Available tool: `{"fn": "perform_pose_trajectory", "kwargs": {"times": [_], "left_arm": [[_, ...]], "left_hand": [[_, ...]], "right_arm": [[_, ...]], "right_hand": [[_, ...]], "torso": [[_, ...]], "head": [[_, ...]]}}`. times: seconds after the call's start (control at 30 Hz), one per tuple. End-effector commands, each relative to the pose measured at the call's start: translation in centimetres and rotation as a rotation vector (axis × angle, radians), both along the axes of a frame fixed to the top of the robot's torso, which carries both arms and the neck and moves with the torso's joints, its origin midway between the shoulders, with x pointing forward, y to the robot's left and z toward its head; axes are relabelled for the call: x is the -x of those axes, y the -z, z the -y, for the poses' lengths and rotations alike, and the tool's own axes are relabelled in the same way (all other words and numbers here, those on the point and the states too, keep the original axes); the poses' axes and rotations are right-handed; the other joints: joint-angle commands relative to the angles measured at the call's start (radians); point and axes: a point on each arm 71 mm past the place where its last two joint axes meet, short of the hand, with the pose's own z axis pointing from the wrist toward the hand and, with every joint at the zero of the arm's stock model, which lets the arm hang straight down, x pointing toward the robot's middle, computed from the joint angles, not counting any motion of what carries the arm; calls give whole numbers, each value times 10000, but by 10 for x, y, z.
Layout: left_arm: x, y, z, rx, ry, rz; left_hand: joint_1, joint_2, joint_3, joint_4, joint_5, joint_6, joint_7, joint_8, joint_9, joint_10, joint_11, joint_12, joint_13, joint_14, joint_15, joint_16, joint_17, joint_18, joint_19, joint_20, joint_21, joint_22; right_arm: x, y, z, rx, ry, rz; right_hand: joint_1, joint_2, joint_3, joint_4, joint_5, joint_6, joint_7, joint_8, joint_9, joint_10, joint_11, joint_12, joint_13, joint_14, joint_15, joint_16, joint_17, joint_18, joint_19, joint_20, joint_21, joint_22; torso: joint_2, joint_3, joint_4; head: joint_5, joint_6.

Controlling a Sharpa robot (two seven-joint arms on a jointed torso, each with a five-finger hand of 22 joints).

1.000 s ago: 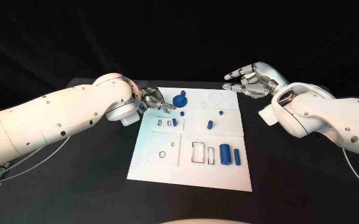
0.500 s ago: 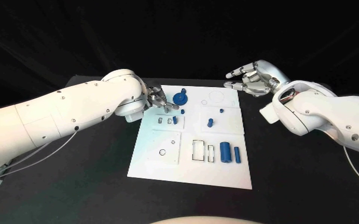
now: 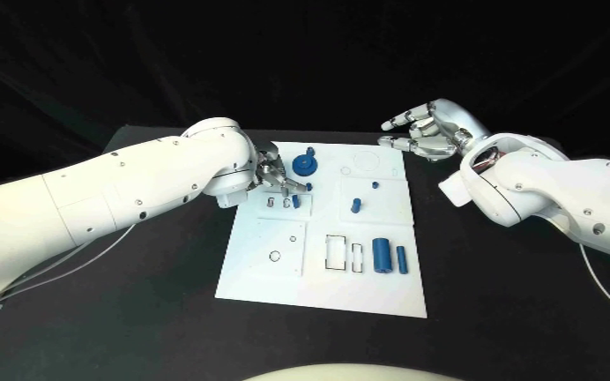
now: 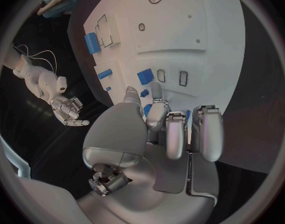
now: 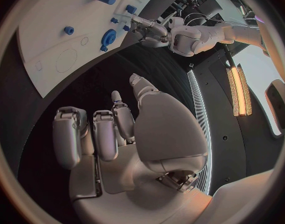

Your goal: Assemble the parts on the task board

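Here, step in hand: we judge that we are reaching to grasp a small blue part (image 3: 296, 199) near the little slots at the board's far left; the part sits at the tips of our left hand (image 3: 276, 178), just beside the slot pair (image 3: 278, 204).
Left hand: it hangs over the far-left part of the task board (image 3: 261, 280), fingers (image 4: 156, 107) drawn close together and pointing down at the board. In the left wrist view a small blue piece (image 4: 145, 93) lies right at the fingertips, not yet grasped.
Right hand: it hovers off the board's far right corner, above the black table (image 3: 509, 310), fingers loosely curled and apart, holding nothing (image 3: 426, 137).
Other parts: a blue wheel-shaped part (image 3: 305, 167) stands just right of the left hand; a small peg (image 3: 375, 185) and a short blue piece (image 3: 356, 206) lie right of centre; a thick cylinder (image 3: 382, 256) and a thin rod (image 3: 402, 260) lie side by side on the near right, beside two outlined rectangular slots.
Progress: we judge the task is early, since most parts lie loose.
Next move: it calls for closing the left fingers on the small part to pick it up.
Risk: the wheel is near enough to be nudged.
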Motion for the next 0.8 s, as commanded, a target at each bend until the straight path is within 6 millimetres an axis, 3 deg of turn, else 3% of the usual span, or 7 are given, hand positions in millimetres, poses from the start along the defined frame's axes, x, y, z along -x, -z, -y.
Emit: {"fn": "perform_pose_trajectory", "kwargs": {"times": [0.03,0.8], "left_arm": [[2,2,3,-163,210,-331],[2,5,7,-250,366,-592]], "left_hand": [[-78,-2,-58,1,-20,-76,-2,58,23,-82,-11,-85,-45,936,-48,24,2224,-163,209,-29,44,818],[86,63,-47,-44,-18,-194,13,101,176,-189,3,-175,-153,935,-36,21,2222,-164,204,-20,51,832]], "right_arm": [[0,1,-2,110,-128,-15],[0,2,-3,56,-169,-71]], "right_hand": [[-65,68,-80,10,61,30,0,58,1,25,-42,13,657,665,-36,-56,1086,69,306,-60,-55,1414],[-73,71,-90,15,88,24,1,57,-2,19,-41,4,649,655,-37,-82,1046,77,291,-62,-87,1387]], "torso": [[-8,8,12],[-4,3,5]], "head": [[13,-46],[-7,-76]]}}
